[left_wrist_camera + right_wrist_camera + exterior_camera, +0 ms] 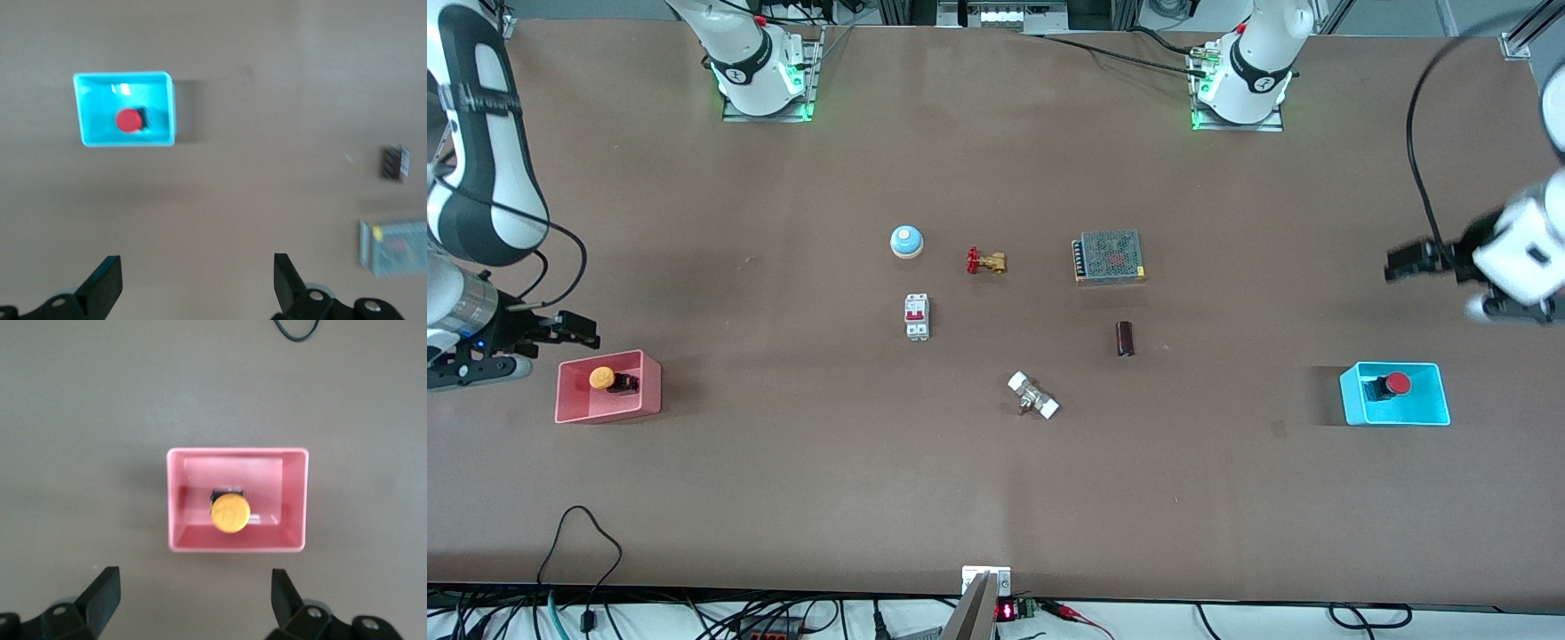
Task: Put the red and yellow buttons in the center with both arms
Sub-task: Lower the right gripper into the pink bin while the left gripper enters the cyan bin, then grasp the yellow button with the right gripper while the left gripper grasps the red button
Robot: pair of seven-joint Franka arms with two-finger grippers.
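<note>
The yellow button (602, 378) lies in the pink bin (569, 414) at the right arm's end of the table. It also shows in the right wrist view (230, 513). My right gripper (580, 330) is open and empty over the tabletop beside that bin (297, 500). The red button (1396, 383) lies in the cyan bin (1352, 400) at the left arm's end and shows in the left wrist view (129, 121). My left gripper (1394, 265) is open and empty over bare table, apart from the cyan bin (90, 130).
Around the table's middle lie a blue dome bell (906, 240), a red-handled brass valve (985, 261), a mesh-topped power supply (1109, 257), a white breaker (917, 316), a dark cylinder (1125, 338) and a white-ended fitting (1033, 396).
</note>
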